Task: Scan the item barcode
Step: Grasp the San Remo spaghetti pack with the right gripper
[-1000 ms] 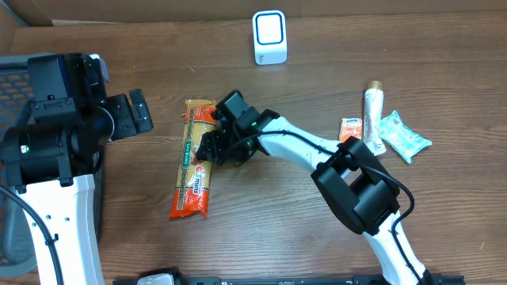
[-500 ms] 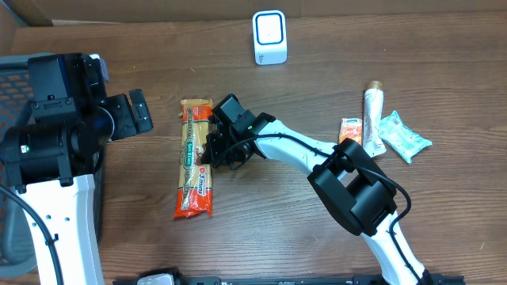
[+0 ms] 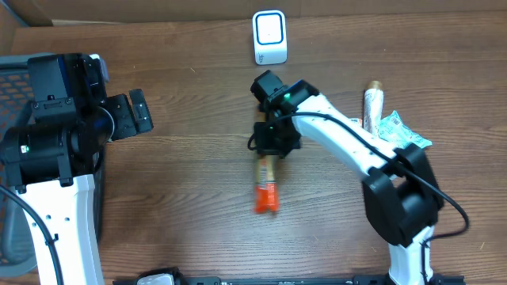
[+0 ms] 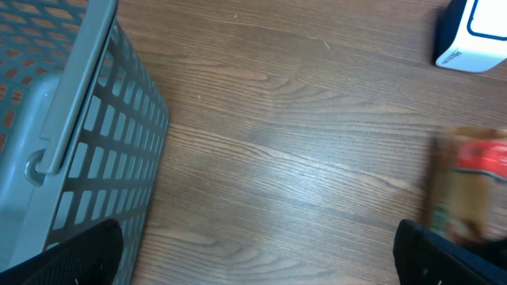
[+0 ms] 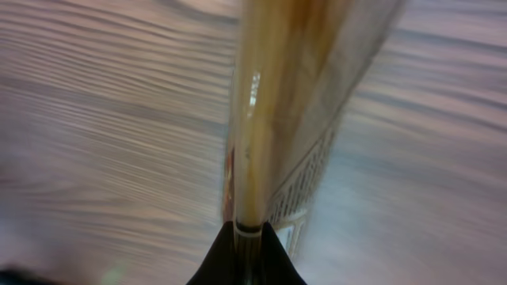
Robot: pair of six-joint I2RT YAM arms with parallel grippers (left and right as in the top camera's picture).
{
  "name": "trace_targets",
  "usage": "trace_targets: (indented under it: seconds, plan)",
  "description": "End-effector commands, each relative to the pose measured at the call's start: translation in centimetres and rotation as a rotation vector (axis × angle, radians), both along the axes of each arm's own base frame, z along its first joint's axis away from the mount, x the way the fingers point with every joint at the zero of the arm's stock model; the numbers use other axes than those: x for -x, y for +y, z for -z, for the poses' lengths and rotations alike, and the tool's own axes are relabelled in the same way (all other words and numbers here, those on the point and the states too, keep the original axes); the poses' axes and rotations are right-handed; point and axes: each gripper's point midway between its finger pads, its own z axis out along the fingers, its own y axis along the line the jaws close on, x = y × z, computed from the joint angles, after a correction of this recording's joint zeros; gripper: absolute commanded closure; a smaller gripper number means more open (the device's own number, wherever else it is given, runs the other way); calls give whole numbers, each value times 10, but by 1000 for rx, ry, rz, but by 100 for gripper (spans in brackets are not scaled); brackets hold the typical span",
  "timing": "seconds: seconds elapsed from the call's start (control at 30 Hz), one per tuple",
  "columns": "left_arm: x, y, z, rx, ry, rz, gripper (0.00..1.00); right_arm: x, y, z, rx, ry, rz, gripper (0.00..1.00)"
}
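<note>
The packet (image 3: 267, 184) hangs lengthwise just below the middle of the overhead view. Its middle is pinched in the right gripper (image 3: 273, 142), and its lower orange end is blurred. The scanner (image 3: 269, 37) stands at the upper middle of the frame, well apart from the packet, with bare table (image 3: 198, 237) between them. The left gripper (image 3: 140, 112) sits at the left, wide open and holding nothing, next to the basket (image 3: 14, 67) at the left edge. A tube (image 3: 373, 103) and a teal wrapper (image 3: 405, 132) lie at the right.

In the left wrist view the basket fills the left side and the scanner shows in the upper right corner. The packet is a blurred shape at the right edge. The two dark fingers (image 4: 87, 253) stand at the bottom corners, far apart, with only wood between them.

In the right wrist view the packet runs up from the bottom middle, seen edge-on. The fingertips (image 5: 214, 269) are closed tight on its seam. The print is too smeared to read, and no barcode can be made out.

The step in hand looks like repositioning the packet on the table, with the grasp already made. The next move likely calls for setting the packet down and letting go of it. Which side the barcode is on cannot be told.
</note>
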Motion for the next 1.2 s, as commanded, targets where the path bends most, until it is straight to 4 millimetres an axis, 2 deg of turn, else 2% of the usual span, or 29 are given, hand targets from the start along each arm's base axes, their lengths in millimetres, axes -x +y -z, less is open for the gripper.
trace_targets:
  seconds: [0.0, 0.1, 0.17, 0.33, 0.47, 0.63, 0.7, 0.73, 0.77, 0.8, 0.87, 0.97, 1.17]
  plan:
    - [-2, -1, -1, -5, -3, 18, 0, -24, -26, -50, 192, -251, -57, 96]
    - [-2, -1, -1, -5, -2, 18, 0, -20, -43, -44, 347, -275, -88, 96]
    - [-2, -1, -1, -5, -2, 18, 0, -19, -47, -35, 429, -280, -118, 96]
    - [-2, -1, -1, -5, -3, 18, 0, -5, -31, 6, 504, -231, -201, 96]
    - [-2, -1, -1, -5, -2, 18, 0, 10, -2, 22, 464, -219, -259, 96]
    - [-2, -1, -1, -5, -3, 18, 0, 35, 44, 24, 317, -199, -324, 96]
    - [-2, -1, -1, -5, -3, 18, 1, 56, 71, 24, 189, -139, -409, 96]
    - [-2, -1, -1, -5, -2, 18, 0, 67, 83, 23, 117, -103, -465, 94]
    - [-2, -1, -1, -5, -3, 18, 0, 81, 96, 21, 34, -58, -537, 87]
    - [-2, -1, -1, -5, -3, 18, 0, 87, 101, 20, -3, -39, -566, 75]
    - [-2, -1, -1, -5, -2, 18, 0, 91, 104, 18, -30, -20, -577, 67]
    - [-2, -1, -1, -5, -3, 18, 0, 83, 99, 14, -28, -21, -555, 63]
    - [-2, -1, -1, -5, -3, 18, 0, 56, 82, 4, -37, -42, -580, 42]
